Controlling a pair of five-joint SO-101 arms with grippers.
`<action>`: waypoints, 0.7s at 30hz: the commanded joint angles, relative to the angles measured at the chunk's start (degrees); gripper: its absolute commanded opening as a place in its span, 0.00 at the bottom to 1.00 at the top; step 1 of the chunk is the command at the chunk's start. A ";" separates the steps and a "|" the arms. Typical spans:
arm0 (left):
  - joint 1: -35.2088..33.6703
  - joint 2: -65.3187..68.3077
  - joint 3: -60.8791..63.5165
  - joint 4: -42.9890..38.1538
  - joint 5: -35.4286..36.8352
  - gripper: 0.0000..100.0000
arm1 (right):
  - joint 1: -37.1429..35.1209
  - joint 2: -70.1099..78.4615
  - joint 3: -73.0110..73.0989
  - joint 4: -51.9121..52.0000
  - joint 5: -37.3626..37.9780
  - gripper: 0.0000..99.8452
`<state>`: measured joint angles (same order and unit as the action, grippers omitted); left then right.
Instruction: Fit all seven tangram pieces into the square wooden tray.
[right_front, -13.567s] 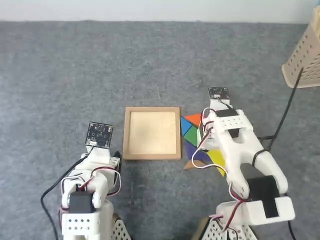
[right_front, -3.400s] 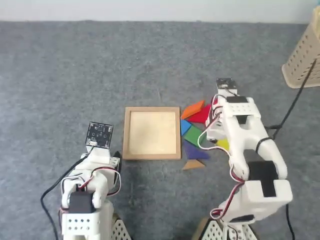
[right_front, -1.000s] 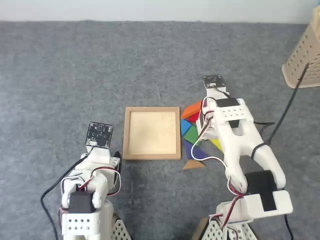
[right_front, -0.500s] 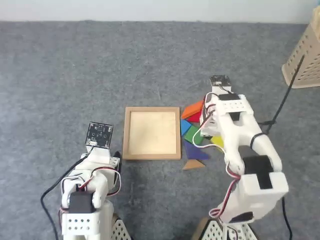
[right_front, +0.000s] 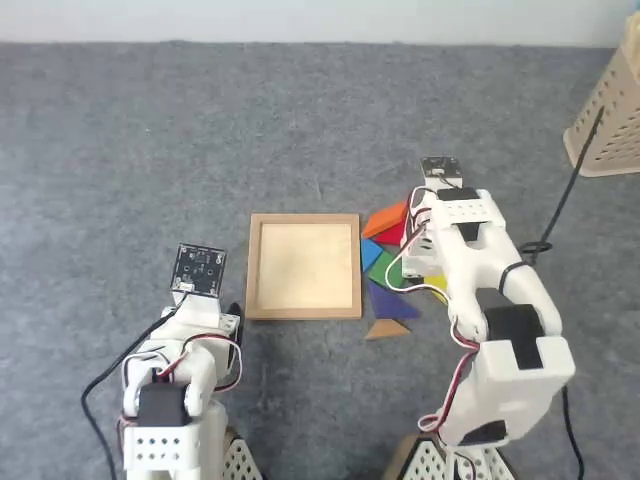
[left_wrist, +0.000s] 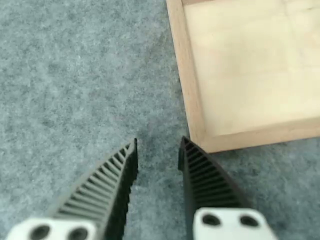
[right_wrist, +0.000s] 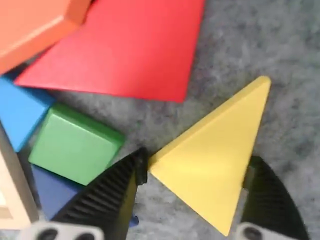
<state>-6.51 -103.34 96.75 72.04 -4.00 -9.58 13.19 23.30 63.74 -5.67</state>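
Note:
The square wooden tray (right_front: 305, 265) lies on the grey carpet with nothing in it. The tangram pieces lie just to its right: orange (right_front: 385, 218), red (right_front: 398, 234), blue (right_front: 370, 252), green (right_front: 388, 270), dark blue (right_front: 392, 300), tan (right_front: 387, 328) and the yellow triangle (right_front: 437, 286). My right arm hangs over them. In the right wrist view my right gripper (right_wrist: 196, 162) has its fingers against two sides of the yellow triangle (right_wrist: 215, 170), which rests on the carpet next to the green square (right_wrist: 75, 145) and red triangle (right_wrist: 135, 55). My left gripper (left_wrist: 157, 149) stands open by the tray's near left corner (left_wrist: 200, 145).
A beige slatted basket (right_front: 610, 110) stands at the far right edge. A black cable (right_front: 575, 215) runs across the carpet beside the right arm. Bare grey carpet stretches behind and to the left of the tray.
The right arm has barely moved over the pieces, and its gripper now sits around the yellow triangle. The left arm has not moved.

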 joint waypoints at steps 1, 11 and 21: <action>0.00 -0.88 -0.22 0.26 0.44 0.13 | 0.75 0.22 -2.81 0.92 -0.44 0.21; 0.00 -0.88 -0.22 0.26 0.44 0.13 | 0.75 -0.75 -2.64 1.19 1.41 0.20; 0.00 -0.88 -0.22 0.26 0.44 0.13 | -2.07 -15.16 4.84 1.27 4.13 0.20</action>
<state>-6.51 -103.34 96.75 72.04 -4.00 -9.76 4.92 27.60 64.70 -3.03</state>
